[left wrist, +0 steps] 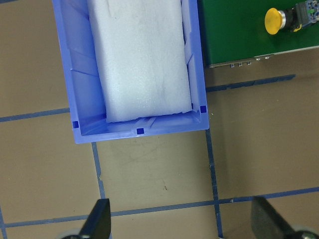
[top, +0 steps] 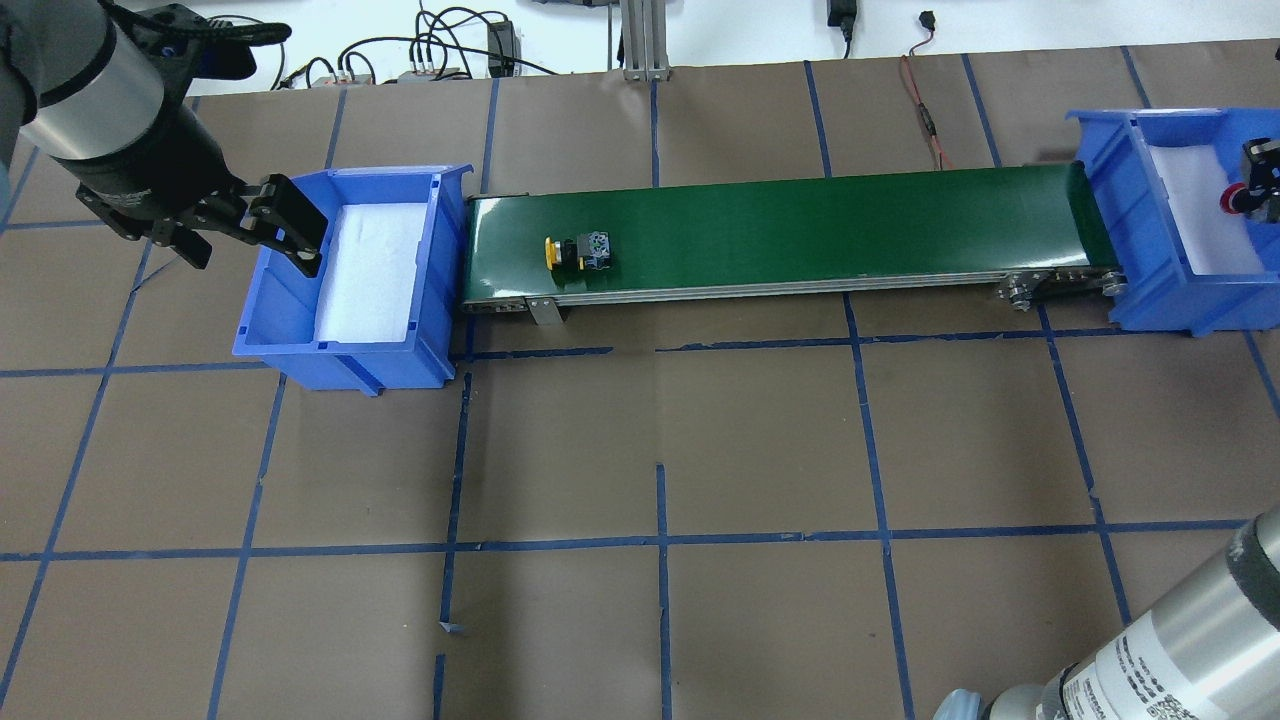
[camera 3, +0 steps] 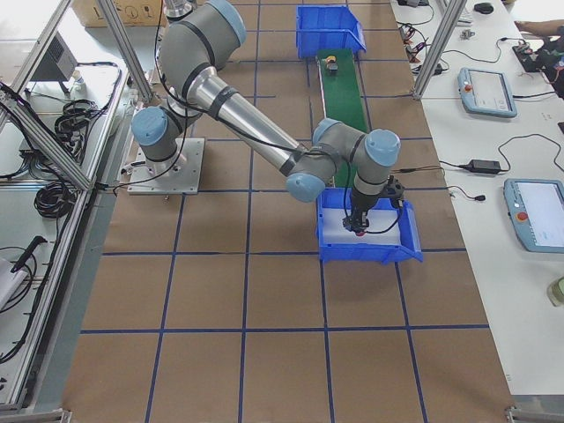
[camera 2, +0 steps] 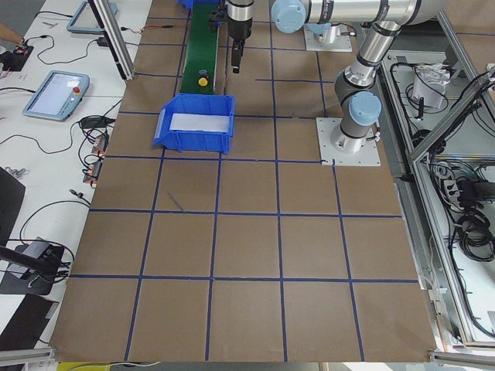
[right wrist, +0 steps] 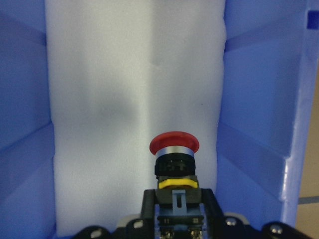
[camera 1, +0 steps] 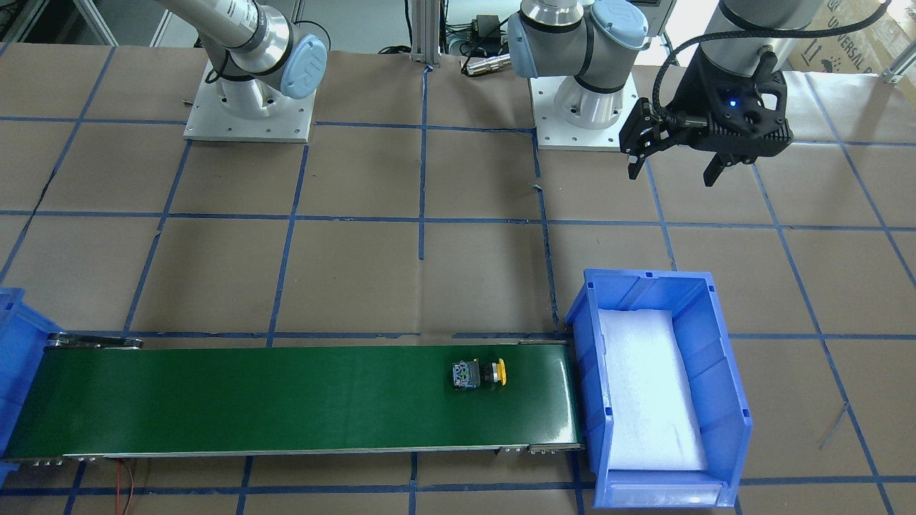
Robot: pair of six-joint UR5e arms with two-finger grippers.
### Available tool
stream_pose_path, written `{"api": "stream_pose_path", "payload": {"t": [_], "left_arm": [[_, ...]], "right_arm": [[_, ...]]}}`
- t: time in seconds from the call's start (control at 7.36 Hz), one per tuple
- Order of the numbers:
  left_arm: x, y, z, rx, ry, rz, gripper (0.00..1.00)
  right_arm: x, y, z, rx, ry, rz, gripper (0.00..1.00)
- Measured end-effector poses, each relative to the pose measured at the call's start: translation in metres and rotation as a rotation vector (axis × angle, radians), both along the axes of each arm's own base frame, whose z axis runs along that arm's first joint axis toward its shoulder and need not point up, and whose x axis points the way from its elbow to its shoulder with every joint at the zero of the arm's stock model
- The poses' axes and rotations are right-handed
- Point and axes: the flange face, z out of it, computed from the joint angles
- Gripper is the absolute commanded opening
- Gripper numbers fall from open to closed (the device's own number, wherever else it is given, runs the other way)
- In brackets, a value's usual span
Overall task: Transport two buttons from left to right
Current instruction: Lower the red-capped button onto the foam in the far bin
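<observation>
Closest to me, standing at the robot's right-hand end of the table, the right gripper [camera 3: 356,222] is clamped on the body of the red button [right wrist: 174,149]. It holds the button cap-forward inside the right bin [camera 3: 366,251], above the white foam [right wrist: 134,99]. The blue walls stand close on either side, so I'd say straight up is the only clean way out. A sideways pull could clip the rim, and letting go too high might make the button bounce or tip. Beyond that runs the green belt [top: 800,225]. The yellow button [top: 578,252] lies on its side near the far end, about mid-width, clear of both edges. If it arrives while the gripper sits low in the bin, it may knock the gripper or land on the red one. Farthest off, the left bin [top: 345,360] holds only foam. The left gripper [camera 1: 673,170] hangs with its fingers apart and holding nothing, over bare paper beside that bin, with open table around it.
</observation>
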Motion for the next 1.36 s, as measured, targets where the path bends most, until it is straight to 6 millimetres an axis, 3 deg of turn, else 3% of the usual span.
{"api": "stream_pose_path", "payload": {"t": [0.54,1.09,1.22,1.36], "left_arm": [[-0.004,0.010,0.006,-0.014,0.004,0.051,1.00],[-0.007,0.017,0.009,-0.020,0.001,0.003,1.00],[-0.007,0.015,0.007,-0.014,0.001,-0.003,1.00],[-0.006,0.012,0.002,-0.005,0.000,-0.002,1.00]], "right_arm": [[-0.007,-0.018,-0.030,-0.069,0.002,0.011,0.08],[0.012,-0.031,-0.033,-0.095,0.000,0.036,0.08],[0.015,-0.033,-0.032,-0.102,-0.003,0.041,0.10],[0.015,-0.034,-0.030,-0.108,-0.004,0.043,0.23]]}}
